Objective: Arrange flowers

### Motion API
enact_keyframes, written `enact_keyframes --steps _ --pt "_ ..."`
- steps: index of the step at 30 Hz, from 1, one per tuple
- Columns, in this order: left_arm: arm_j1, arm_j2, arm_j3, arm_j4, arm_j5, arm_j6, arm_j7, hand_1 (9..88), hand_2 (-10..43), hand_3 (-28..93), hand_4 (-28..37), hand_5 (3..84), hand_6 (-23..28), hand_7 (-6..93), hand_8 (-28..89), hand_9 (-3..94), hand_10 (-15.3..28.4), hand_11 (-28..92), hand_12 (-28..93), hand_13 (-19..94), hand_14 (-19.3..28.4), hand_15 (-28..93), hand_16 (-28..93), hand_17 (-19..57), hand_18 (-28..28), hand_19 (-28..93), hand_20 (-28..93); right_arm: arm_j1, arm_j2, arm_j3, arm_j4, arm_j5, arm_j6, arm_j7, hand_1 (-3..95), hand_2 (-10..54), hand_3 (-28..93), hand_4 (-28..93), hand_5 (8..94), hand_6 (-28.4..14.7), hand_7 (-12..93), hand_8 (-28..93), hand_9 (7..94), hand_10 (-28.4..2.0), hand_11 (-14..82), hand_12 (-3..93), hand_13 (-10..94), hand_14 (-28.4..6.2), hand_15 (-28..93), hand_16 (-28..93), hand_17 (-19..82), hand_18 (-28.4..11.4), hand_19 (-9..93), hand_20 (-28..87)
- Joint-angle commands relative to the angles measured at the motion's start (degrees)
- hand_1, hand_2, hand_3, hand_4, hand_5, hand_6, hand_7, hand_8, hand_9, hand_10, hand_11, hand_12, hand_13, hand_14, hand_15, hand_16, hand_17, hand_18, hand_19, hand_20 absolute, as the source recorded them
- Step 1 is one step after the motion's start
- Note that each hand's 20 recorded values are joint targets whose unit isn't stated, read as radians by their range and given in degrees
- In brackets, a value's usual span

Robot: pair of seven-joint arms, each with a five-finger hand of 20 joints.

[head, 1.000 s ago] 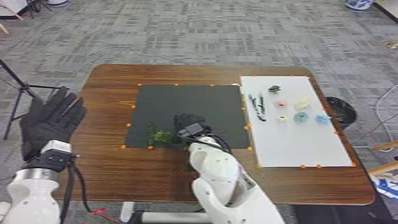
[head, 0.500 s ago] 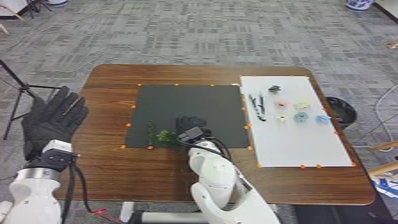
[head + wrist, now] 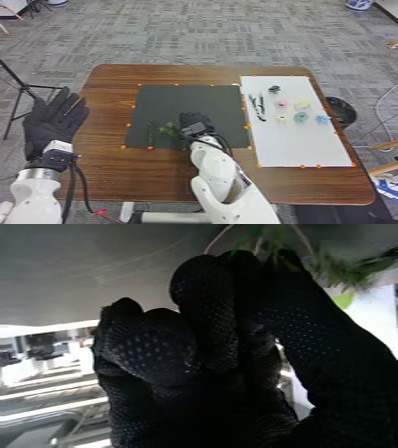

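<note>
In the head view my right hand (image 3: 195, 121) is over the black mat (image 3: 182, 100), beside a leafy green sprig (image 3: 168, 131). The right wrist view has the hand (image 3: 213, 324) with curled fingers, pinching thin stems of the green sprig (image 3: 342, 266) at its fingertips. A straight green stem (image 3: 150, 132) lies left of the sprig. On the white board (image 3: 302, 150) lie a pink flower (image 3: 282, 104), a pale yellow one (image 3: 302, 103), a teal one (image 3: 301, 117), a blue one (image 3: 322, 119) and dark twigs (image 3: 258, 107). My left hand (image 3: 53, 125) is open, left of the table.
A small dark green piece (image 3: 274, 89) and a small yellow flower (image 3: 282, 118) are also on the white board. Orange markers line the mat and board. A black bin (image 3: 341, 112) stands beyond the table's right edge, and a tripod (image 3: 18, 87) at the far left.
My right hand has shifted slightly right, and forward since half a second ago. The green sprig has moved slightly right and away from the mat's near edge. The left hand has barely moved.
</note>
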Motion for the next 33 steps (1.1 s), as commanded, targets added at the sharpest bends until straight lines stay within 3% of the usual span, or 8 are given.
enact_keyframes --steps 1,12,21,26,27,29,31,33 --pt "1.0 -0.12 0.02 -0.41 -0.26 -0.30 -0.18 24.4 16.6 65 -28.3 38.9 7.4 7.3 -8 33.2 12.9 18 7 26 13.2 19 -4 -6.3 11.8 34 5 0.7 -1.2 0.5 0.7 -0.4 2.1 2.4 51.3 -9.5 72 -17 73.0 -4.9 57 19 89.3 -10.5 33.9 46.9 92 -4.0 55 40 46 -27.0 86 34" --pt "0.3 0.13 0.49 -0.12 -0.27 -0.51 -0.29 24.4 16.6 65 -28.3 39.1 7.6 7.1 -8 33.1 13.0 18 7 26 13.3 20 -4 -6.4 11.8 34 5 -1.4 -1.1 -1.4 -0.5 -5.3 5.1 -1.5 49.8 -9.5 72 -14 71.3 -4.5 62 16 90.1 -10.4 34.7 46.1 93 -3.8 54 41 47 -26.6 87 32" --pt "1.9 -0.24 -0.97 -0.76 -0.45 -0.09 0.50 24.4 16.5 65 -28.3 38.9 7.4 7.2 -8 33.2 13.0 18 7 26 13.2 19 -4 -6.4 11.8 34 5 1.2 0.7 -1.6 -1.8 -4.2 8.1 -0.2 49.7 -9.5 73 -14 71.9 -5.8 60 18 90.1 -10.2 33.4 48.1 92 -3.7 54 42 46 -26.8 87 32" --pt "2.0 -0.65 -1.23 -0.87 -0.56 -0.45 1.02 24.5 16.5 65 -28.3 39.1 7.8 7.2 -8 33.1 13.3 18 7 25 13.7 20 -4 -6.6 11.8 34 5 1.6 2.4 -2.1 -2.9 -3.8 7.7 -0.5 49.8 -9.5 71 -12 71.6 -5.7 60 18 89.9 -10.4 34.6 47.1 92 -3.7 54 42 46 -26.7 87 32" --pt "2.4 -0.99 -1.57 -1.04 -0.63 -0.53 1.09 24.5 16.5 65 -28.3 39.1 7.8 7.2 -8 33.1 13.4 18 7 25 13.8 20 -4 -6.7 11.9 34 5 1.6 2.9 -1.9 -3.7 -4.4 5.6 -1.0 48.9 -9.5 71 -12 71.1 -5.4 61 18 89.5 -10.8 35.7 45.9 92 -3.7 55 42 46 -26.5 87 32" --pt "3.1 -1.38 -2.23 -1.26 -0.46 -0.35 0.82 24.5 16.5 65 -28.3 39.2 7.9 7.2 -8 33.1 13.5 18 7 25 14.1 20 -4 -6.8 11.9 34 5 1.7 4.3 -1.5 -5.3 -2.6 2.2 -0.8 45.7 -9.1 71 -12 70.6 -4.2 60 17 87.3 -13.3 39.3 37.3 89 -5.2 56 41 43 -26.7 87 32" --pt "3.4 -1.63 -2.64 -1.27 -0.61 -0.36 0.95 24.6 16.6 65 -28.3 39.2 7.9 7.2 -8 33.1 13.7 18 7 25 14.2 20 -4 -6.8 11.9 34 5 1.8 6.0 -1.3 -6.4 -0.7 0.9 -0.3 41.3 -2.9 73 -14 73.2 -4.6 52 17 86.6 -14.1 38.0 34.3 88 -6.4 56 40 41 -27.4 86 32" --pt "3.4 -1.84 -2.95 -1.31 -0.53 -0.15 0.77 24.5 16.6 65 -28.3 39.2 8.0 7.1 -8 33.1 13.8 18 7 25 14.2 20 -4 -6.8 12.0 34 5 1.6 7.4 -0.8 -8.0 -1.0 -3.6 -0.4 36.7 5.9 76 -14 79.4 -5.3 38 9 86.7 -15.2 34.3 31.7 86 -8.1 57 40 39 -28.1 86 33"
